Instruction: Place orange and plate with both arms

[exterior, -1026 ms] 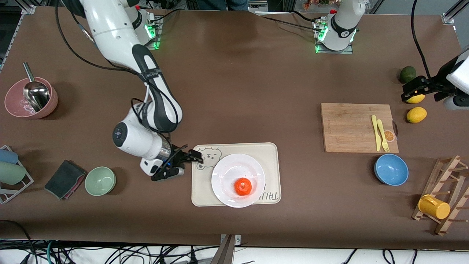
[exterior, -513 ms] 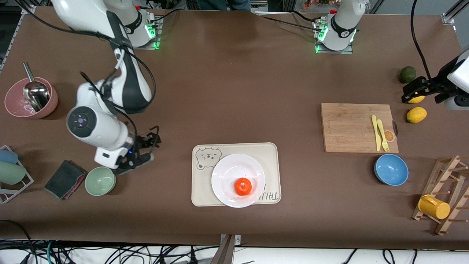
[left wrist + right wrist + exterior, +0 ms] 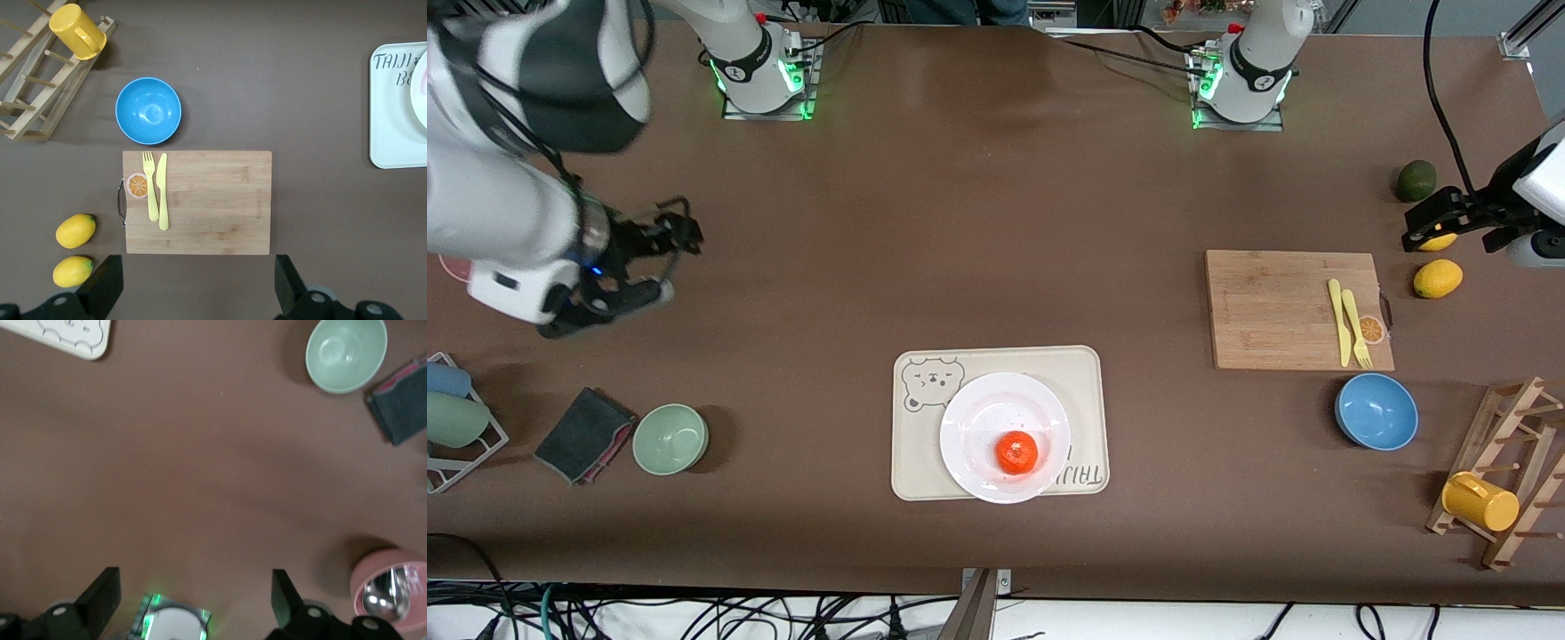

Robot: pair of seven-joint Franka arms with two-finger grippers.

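Orange [image 3: 1016,452] sits on the plate [image 3: 971,411], close to its centre, and the plate rests on the cream bear-print tray [image 3: 1083,373] at mid-table. Your right gripper [image 3: 660,262] is up in the air over bare table at the right arm's end, well apart from the tray; its fingers [image 3: 100,592] stand wide apart with nothing between them. Its wrist view looks down on the green bowl [image 3: 345,353], the dark folded cloth [image 3: 404,401], a corner of the tray, and the pink bowl [image 3: 387,587] with a metal ladle in it. Your left gripper [image 3: 1432,216] hangs at the left arm's end of the table, over the spot by the lemons [image 3: 1438,278] and the avocado [image 3: 1415,180]; its fingers [image 3: 105,284] are also spread, holding nothing. From that wrist you can see the wooden cutting board [image 3: 213,200] with the yellow fork and knife [image 3: 156,190] lying on it, the blue bowl [image 3: 148,110] just beside the board, and the yellow mug [image 3: 77,31] on the wooden rack.
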